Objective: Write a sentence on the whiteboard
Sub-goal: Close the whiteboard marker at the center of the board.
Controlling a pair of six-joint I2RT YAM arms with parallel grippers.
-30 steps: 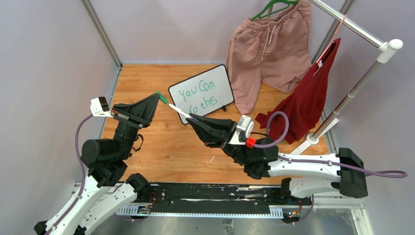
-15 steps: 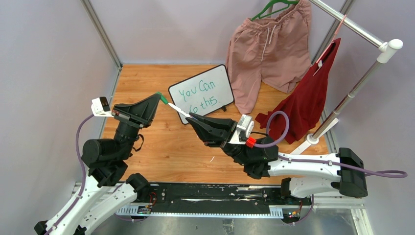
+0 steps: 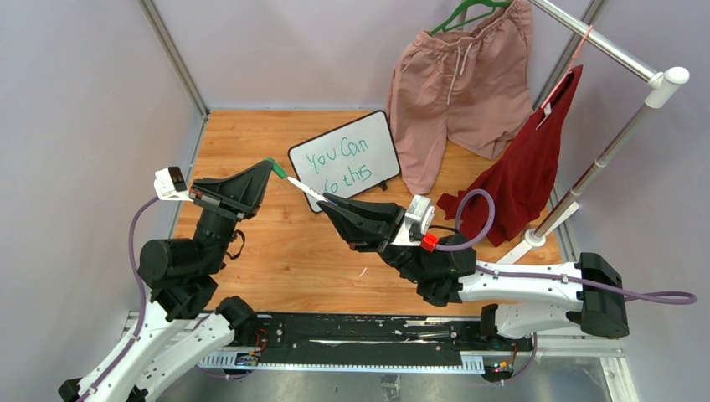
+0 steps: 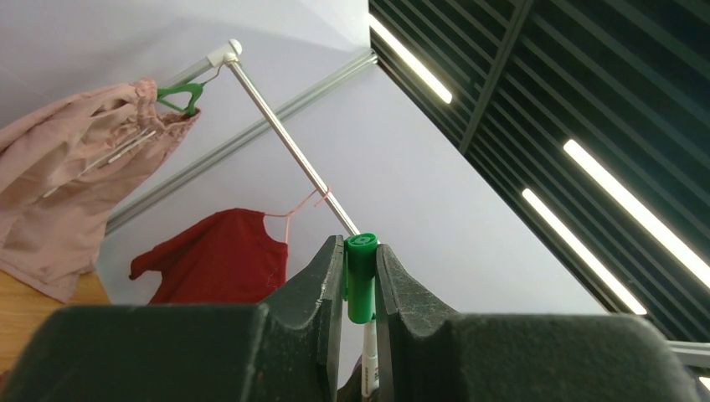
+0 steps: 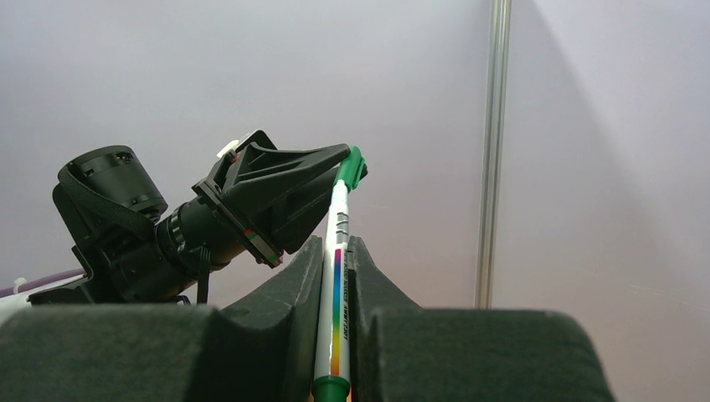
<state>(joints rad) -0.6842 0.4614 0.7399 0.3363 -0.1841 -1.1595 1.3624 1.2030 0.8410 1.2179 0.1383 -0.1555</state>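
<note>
The whiteboard stands tilted at the back of the wooden table, and the sentence "You Can do this" runs over it in green, in two lines. My left gripper is shut on the marker's green cap. My right gripper is shut on the white marker, whose barrel points up and left at the cap. The marker's tip is at the cap's mouth, in front of the board's left edge. Whether it sits inside I cannot tell.
Pink shorts on a green hanger and a red garment hang from a metal rack at the back right. The rack's white foot rests on the table behind my right arm. Grey walls enclose the table.
The cap and the marker tip were already this close half a second ago. Now the left gripper holds still, with a small gap showing in the top view.
</note>
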